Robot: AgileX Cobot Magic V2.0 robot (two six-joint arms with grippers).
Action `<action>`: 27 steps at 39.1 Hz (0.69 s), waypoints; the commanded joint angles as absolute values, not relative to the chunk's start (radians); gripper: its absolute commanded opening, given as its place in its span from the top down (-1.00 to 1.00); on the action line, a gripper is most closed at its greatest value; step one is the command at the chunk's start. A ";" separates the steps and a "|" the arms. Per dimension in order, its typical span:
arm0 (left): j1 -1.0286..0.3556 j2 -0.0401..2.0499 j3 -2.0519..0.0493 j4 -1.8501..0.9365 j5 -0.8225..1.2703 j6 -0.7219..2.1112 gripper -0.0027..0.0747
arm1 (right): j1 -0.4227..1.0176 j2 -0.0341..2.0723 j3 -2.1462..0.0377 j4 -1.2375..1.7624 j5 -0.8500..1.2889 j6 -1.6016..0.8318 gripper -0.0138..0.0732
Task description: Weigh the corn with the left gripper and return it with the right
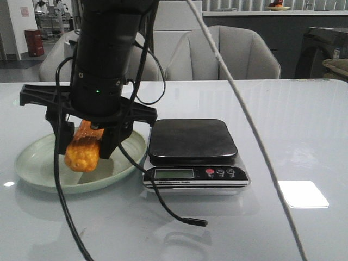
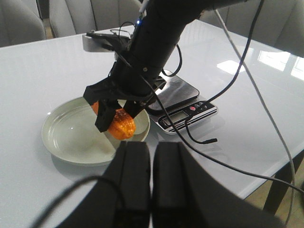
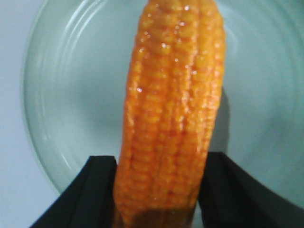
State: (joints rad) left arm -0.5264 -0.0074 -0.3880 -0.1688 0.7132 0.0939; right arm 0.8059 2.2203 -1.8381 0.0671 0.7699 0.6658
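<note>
The corn [image 1: 81, 152] is an orange-yellow cob held tilted just above the pale green plate [image 1: 38, 163]. My right gripper [image 1: 85, 147] is shut on the corn, one black finger on each side. In the right wrist view the corn [image 3: 171, 109] stands between the fingers of the right gripper [image 3: 161, 190], with the plate [image 3: 61, 95] behind it. The left wrist view shows the right gripper [image 2: 118, 116] holding the corn [image 2: 121, 124] over the plate [image 2: 71, 137]. My left gripper [image 2: 151, 147] is shut and empty, well back from the plate on the near side.
A black-topped kitchen scale [image 1: 193, 141] stands right beside the plate, its platform bare; it also shows in the left wrist view [image 2: 178, 92]. A loose black cable end [image 1: 198, 222] lies in front of the scale. A white cable [image 1: 244, 109] crosses the right half. Chairs stand behind the table.
</note>
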 commanded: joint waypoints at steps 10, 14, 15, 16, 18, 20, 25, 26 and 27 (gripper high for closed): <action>-0.530 -0.014 -0.411 -0.179 0.641 0.093 0.62 | 0.803 2.159 -1.869 0.100 0.711 0.653 -0.63; -0.530 -0.014 -0.411 -0.179 0.641 0.093 0.62 | 0.791 2.127 -1.869 0.100 0.731 0.653 -0.63; -0.530 -0.014 -0.411 -0.179 0.641 0.093 0.62 | 0.786 2.118 -1.869 0.100 0.745 0.653 -0.63; -0.530 -0.014 -0.411 -0.179 0.641 0.093 0.62 | 0.780 2.106 -1.869 0.100 0.760 0.653 -0.63; -0.530 -0.014 -0.411 -0.179 0.641 0.093 0.62 | 0.762 2.082 -1.869 0.100 0.791 0.646 -0.63; -0.530 -0.014 -0.411 -0.179 0.641 0.093 0.62 | 0.744 2.056 -1.869 0.100 0.823 0.619 -0.63; -0.530 -0.014 -0.411 -0.179 0.641 0.093 0.62 | 0.699 1.985 -1.869 0.110 0.912 0.447 -0.62; -0.530 -0.014 -0.411 -0.179 0.641 0.093 0.62 | 0.690 1.973 -1.869 0.117 0.928 0.410 -0.62; -0.530 -0.014 -0.411 -0.179 0.641 0.093 0.62 | 0.678 1.959 -1.869 0.127 0.949 0.384 -0.62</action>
State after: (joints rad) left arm -0.5264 -0.0074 -0.3880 -0.1688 0.7132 0.0939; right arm 0.7130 2.0737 -1.8381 0.1084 0.9099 0.5027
